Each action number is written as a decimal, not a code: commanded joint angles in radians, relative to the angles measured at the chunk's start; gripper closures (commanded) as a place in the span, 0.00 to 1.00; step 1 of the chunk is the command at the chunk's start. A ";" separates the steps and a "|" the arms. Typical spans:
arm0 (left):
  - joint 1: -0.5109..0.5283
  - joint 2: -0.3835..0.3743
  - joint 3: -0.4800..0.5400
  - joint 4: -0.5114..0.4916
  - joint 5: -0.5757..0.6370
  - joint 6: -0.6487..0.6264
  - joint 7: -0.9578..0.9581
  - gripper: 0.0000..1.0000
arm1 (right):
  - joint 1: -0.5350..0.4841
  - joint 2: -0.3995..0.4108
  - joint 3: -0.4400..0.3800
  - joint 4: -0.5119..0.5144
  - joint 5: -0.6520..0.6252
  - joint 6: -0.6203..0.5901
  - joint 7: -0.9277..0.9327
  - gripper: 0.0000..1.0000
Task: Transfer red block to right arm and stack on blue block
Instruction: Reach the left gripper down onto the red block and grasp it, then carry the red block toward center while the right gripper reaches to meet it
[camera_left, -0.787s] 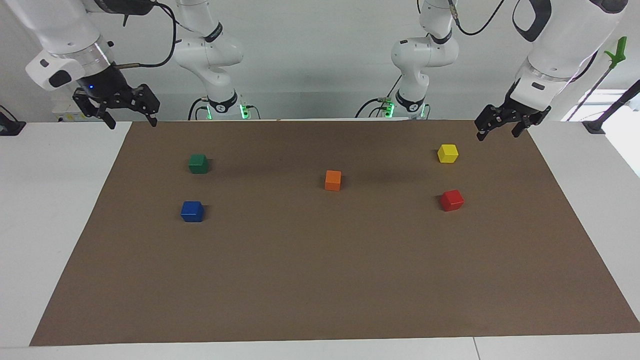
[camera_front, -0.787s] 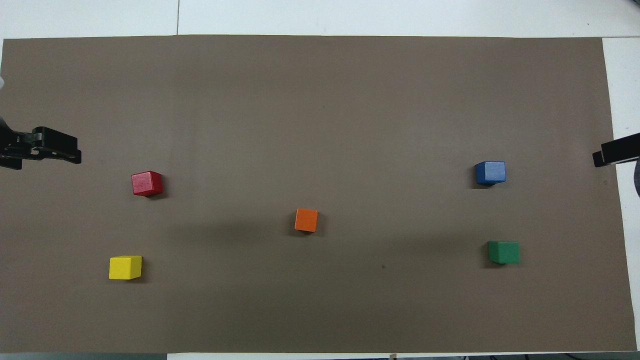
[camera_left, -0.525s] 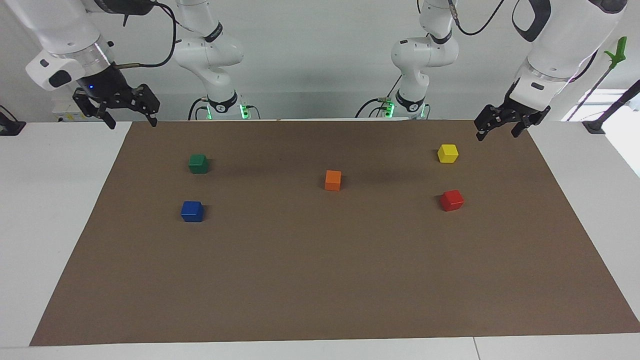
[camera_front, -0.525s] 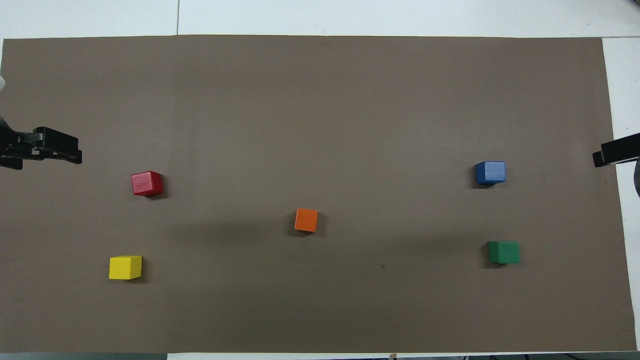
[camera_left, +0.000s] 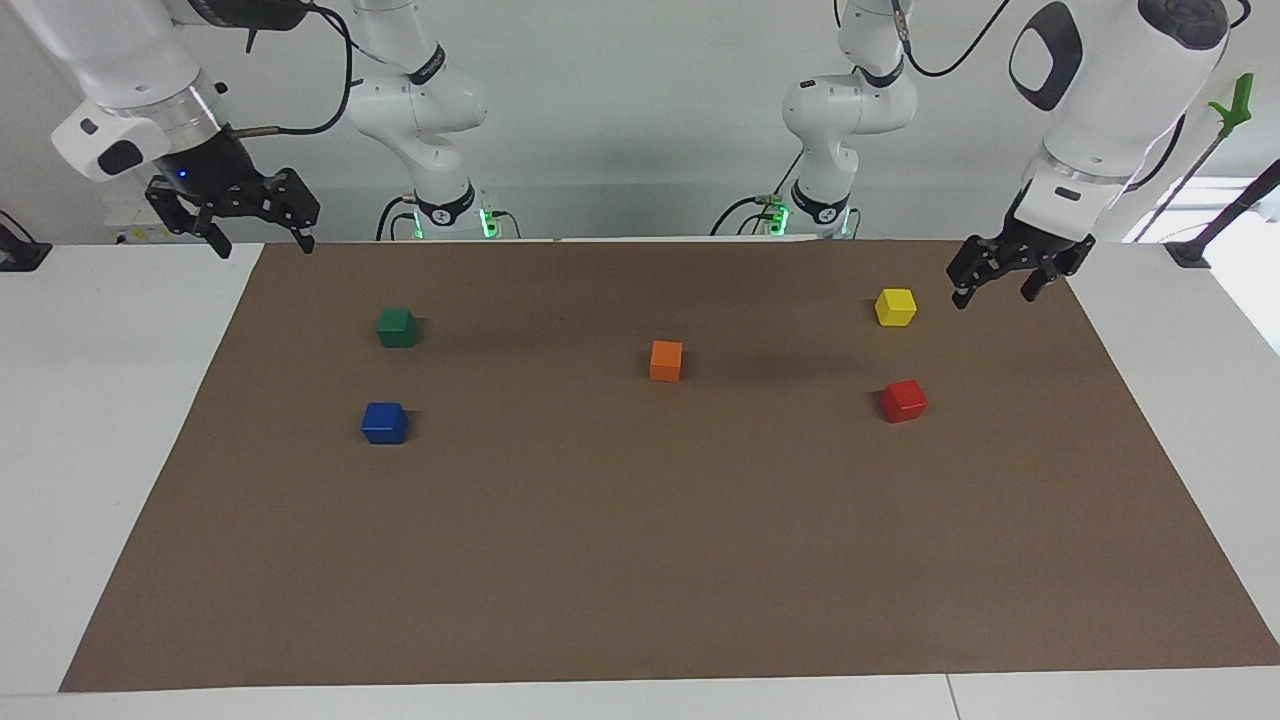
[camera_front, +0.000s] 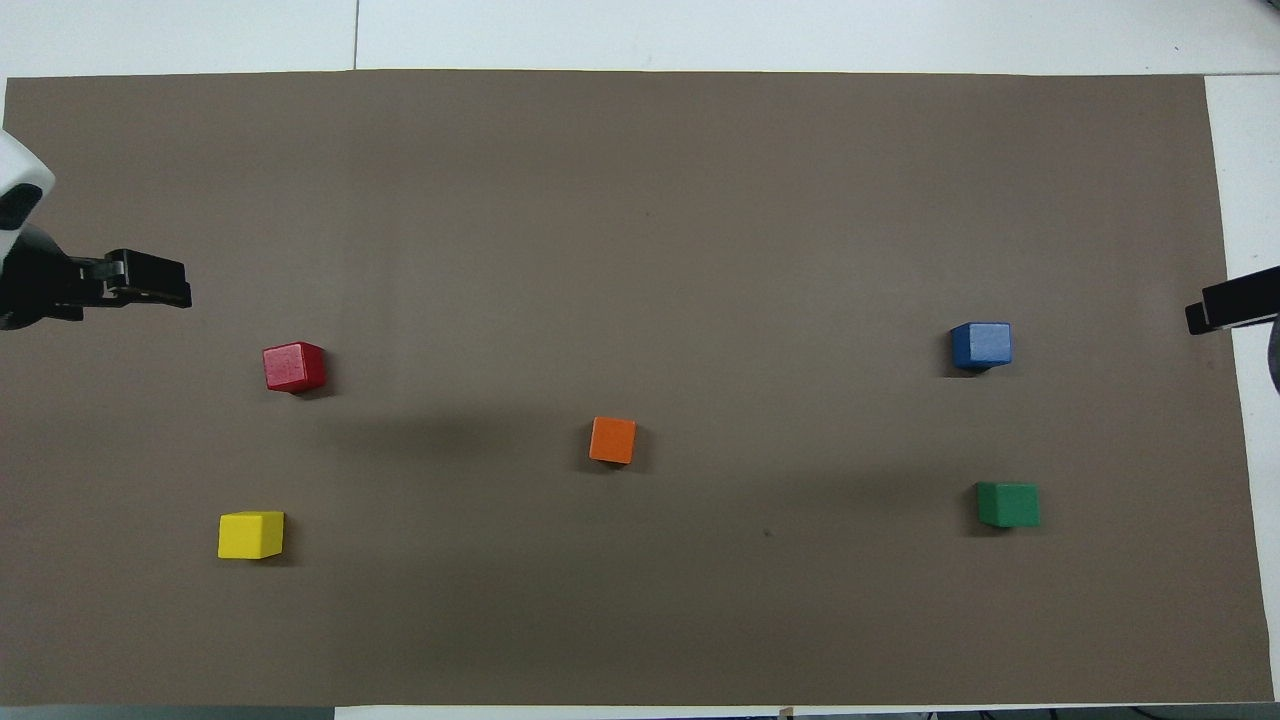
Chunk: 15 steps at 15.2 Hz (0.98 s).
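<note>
Nearest the robots, left pincer spread wide and empty, up over the mat edge beside yellow cube; right pincer likewise wide and empty, waiting over the mat corner at the other end. Farther out, red block flat on the mat, toward the left arm's end, well apart from blue block. Probably light, rigid, smooth-sided; best pinched across two flat opposite faces, leaving faces free for the handover. Brown mat over white tabletop; pale wall past the bases.
</note>
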 joint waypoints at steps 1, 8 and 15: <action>0.011 -0.031 -0.002 -0.175 -0.011 0.162 0.006 0.00 | -0.013 -0.027 0.007 -0.050 -0.005 0.008 -0.038 0.00; 0.008 0.107 -0.001 -0.337 -0.011 0.456 -0.006 0.00 | -0.025 -0.231 0.004 -0.468 0.186 0.266 -0.055 0.00; 0.004 0.164 -0.001 -0.439 -0.011 0.624 -0.032 0.00 | -0.116 -0.221 0.002 -0.607 0.720 0.277 -0.306 0.00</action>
